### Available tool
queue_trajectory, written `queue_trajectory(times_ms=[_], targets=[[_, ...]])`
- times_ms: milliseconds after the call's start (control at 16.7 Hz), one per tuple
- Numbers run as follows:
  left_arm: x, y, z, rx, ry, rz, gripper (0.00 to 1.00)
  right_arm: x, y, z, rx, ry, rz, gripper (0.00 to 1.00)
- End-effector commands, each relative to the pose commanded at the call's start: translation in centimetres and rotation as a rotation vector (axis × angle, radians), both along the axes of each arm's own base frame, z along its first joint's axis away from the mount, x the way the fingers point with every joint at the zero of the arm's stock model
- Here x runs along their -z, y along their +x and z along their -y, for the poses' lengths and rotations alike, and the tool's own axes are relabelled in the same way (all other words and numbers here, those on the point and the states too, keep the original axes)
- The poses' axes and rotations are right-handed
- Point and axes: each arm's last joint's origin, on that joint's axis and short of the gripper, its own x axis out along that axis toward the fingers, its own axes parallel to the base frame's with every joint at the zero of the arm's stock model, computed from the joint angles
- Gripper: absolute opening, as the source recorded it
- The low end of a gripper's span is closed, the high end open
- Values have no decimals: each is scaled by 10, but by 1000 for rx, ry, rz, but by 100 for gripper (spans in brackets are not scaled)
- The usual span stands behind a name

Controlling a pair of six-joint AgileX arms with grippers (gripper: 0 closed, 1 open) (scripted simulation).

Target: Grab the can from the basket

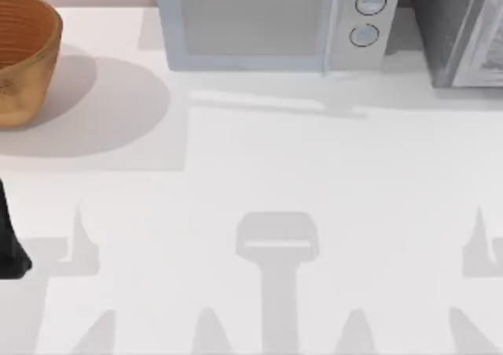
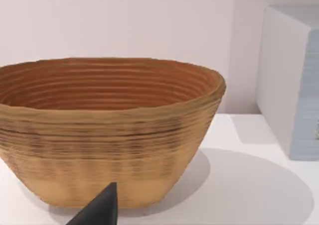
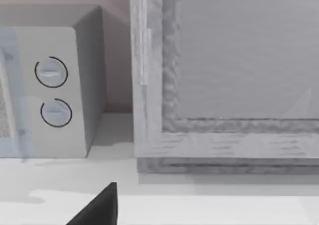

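Observation:
The basket (image 1: 20, 56) is a round golden-brown ribbed bowl standing at the table's far left back corner, partly cut off by the top view's edge. In the left wrist view the basket (image 2: 107, 135) stands close ahead, and its near wall hides its bottom. The can is hidden from view. A dark part of my left gripper (image 2: 99, 209) pokes in just in front of the basket's base. At the table's left edge, a dark piece of my left arm (image 1: 9, 249) stands well in front of the basket. A dark part of my right gripper (image 3: 99, 207) faces the back right corner.
A grey microwave (image 1: 271, 21) with two round knobs stands along the back middle, to the right of the basket. A grey cabinet (image 1: 464, 29) fills the back right corner. The white table (image 1: 259, 166) stretches in front of them.

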Motion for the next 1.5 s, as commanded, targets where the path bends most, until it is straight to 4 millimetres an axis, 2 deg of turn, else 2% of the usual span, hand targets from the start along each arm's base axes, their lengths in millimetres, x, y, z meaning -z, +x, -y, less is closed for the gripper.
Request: queue_trajectory(times_ms=[180, 360, 540, 720, 900, 1080, 1320, 1500], targets=[[-2, 0, 0, 0, 0, -5, 100, 0, 0, 0, 0, 0, 0, 100], [-18, 2, -1, -1, -5, -52, 100, 0, 0, 0, 0, 0, 0, 100], [-51, 11, -1, 2, -12, -145, 100, 0, 0, 0, 0, 0, 0, 100], [-97, 37, -3, 6, -21, -276, 100, 0, 0, 0, 0, 0, 0, 100], [-137, 92, -8, 8, -31, -451, 100, 0, 0, 0, 0, 0, 0, 100], [-154, 164, -17, 6, -40, -642, 100, 0, 0, 0, 0, 0, 0, 100], [-147, 252, -34, 3, -45, -862, 100, 0, 0, 0, 0, 0, 0, 100], [-123, 308, -50, 7, -46, -1011, 100, 0, 0, 0, 0, 0, 0, 100]])
